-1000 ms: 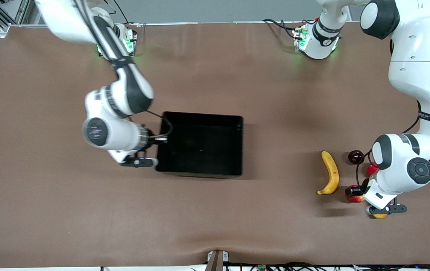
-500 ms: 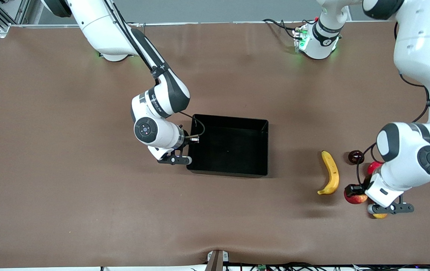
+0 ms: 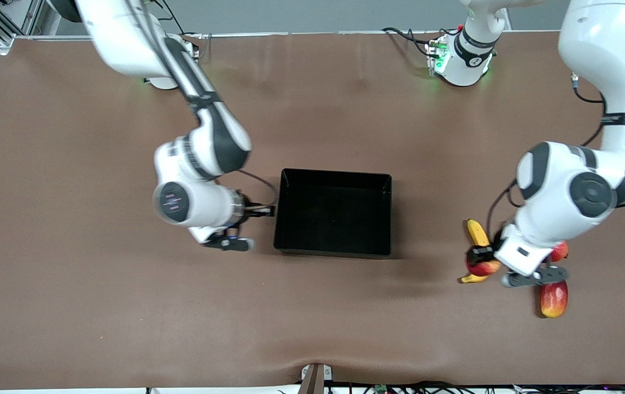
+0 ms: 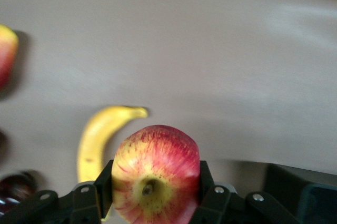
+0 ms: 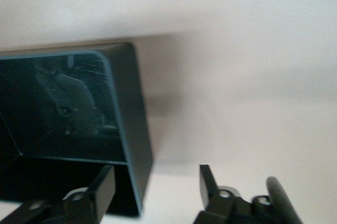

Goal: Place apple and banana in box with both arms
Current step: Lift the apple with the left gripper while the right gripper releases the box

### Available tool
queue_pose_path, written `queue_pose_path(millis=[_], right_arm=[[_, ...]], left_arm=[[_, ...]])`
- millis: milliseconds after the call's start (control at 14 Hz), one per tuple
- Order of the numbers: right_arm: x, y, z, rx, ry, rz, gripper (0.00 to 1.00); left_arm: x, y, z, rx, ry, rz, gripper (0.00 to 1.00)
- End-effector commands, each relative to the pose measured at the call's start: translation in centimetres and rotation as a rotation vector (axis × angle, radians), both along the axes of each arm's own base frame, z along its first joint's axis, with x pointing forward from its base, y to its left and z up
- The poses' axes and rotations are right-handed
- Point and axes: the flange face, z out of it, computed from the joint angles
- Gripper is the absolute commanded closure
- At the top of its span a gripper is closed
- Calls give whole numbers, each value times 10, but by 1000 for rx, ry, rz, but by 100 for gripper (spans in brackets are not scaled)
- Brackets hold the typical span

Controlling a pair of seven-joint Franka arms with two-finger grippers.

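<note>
Apple lifted, box freed

My left gripper (image 3: 484,261) has raised the apple (image 4: 156,172), clamped in its fingers, over the banana (image 3: 477,232); my right gripper (image 5: 155,187) has let go of the box (image 3: 290,210) and hangs spread beside it. Box empty: both fruits remain. One apple, one banana, one box, one mango-like fruit (image 3: 554,299), one red fruit, one dark round fruit.

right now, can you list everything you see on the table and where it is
box: one, black, middle of table, nothing inside.
apple: one, red with yellow streaks, held in left gripper above the banana.
banana: one, yellow, on table toward the left arm's end.
mango-like fruit: one, red and yellow, nearer the front camera than the banana.
red fruit: one, partly hidden under the left arm.
dark round fruit: one, on table under the left arm.
table: one, brown.
left gripper: shut on apple.
right gripper: open, beside the box.
</note>
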Motion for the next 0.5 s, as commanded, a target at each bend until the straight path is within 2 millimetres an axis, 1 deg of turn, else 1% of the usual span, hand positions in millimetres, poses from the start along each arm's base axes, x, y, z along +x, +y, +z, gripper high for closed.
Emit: queue_pose_path(millis=[0, 71, 143, 214, 286, 357, 429], right_arm=[[8, -38, 50, -141, -31, 57, 0], [8, -45, 71, -201, -80, 73, 0], [10, -59, 88, -236, -118, 82, 0], [15, -83, 96, -242, -108, 47, 0], [15, -113, 109, -250, -73, 11, 0], [16, -136, 123, -252, -54, -17, 0], [13, -153, 139, -263, -46, -43, 0]], left_arm=[[-26, -60, 8, 11, 6, 44, 100], [-36, -86, 2, 8, 18, 38, 100], [-46, -115, -7, 5, 35, 37, 100], [-57, -140, -14, 3, 47, 56, 100], [-68, -163, -18, 10, 49, 59, 100], [-79, -185, -20, 22, 44, 56, 100], [-91, -205, -20, 24, 39, 58, 100]])
